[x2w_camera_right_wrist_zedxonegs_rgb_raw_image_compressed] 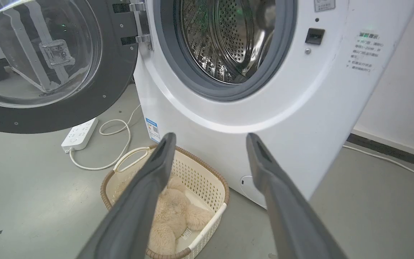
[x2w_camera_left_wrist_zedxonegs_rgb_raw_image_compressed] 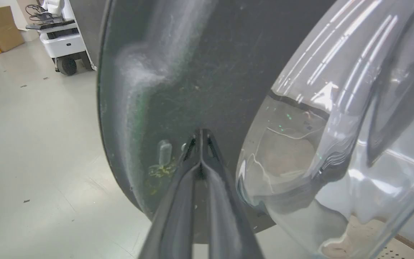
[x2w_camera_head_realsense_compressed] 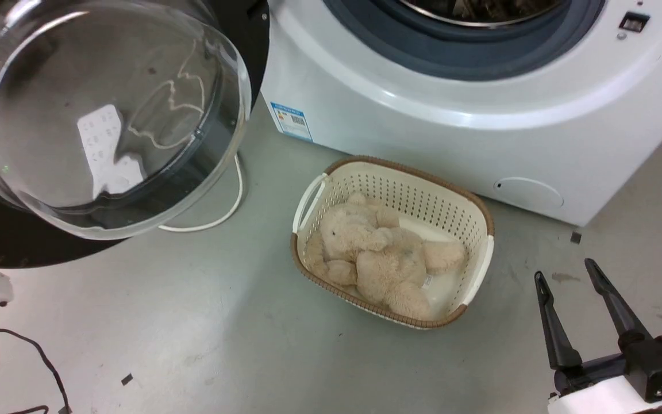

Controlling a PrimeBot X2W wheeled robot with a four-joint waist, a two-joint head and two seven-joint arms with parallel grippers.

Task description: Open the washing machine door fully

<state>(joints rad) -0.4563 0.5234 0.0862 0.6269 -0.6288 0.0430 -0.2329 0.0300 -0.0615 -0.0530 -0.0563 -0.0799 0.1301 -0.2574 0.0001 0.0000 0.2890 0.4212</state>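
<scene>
At the inner face of the washing machine door, the left gripper has its two dark fingers clenched tip to tip with nothing between them. The tips lie against or just short of the black rim, beside the bulging glass bowl; contact cannot be confirmed. The right gripper hangs released, jaws spread wide, above the grey floor and well apart from the door. In its own wrist view, the right gripper frames the white front of the washing machine. The door stands swung away on hinges at the left of the grey-ringed opening, its inner side towards the head camera. The perforated steel drum is exposed. A cream basket holding a beige plush toy sits on the floor just before the machine. A white power strip lies below the door.
</scene>
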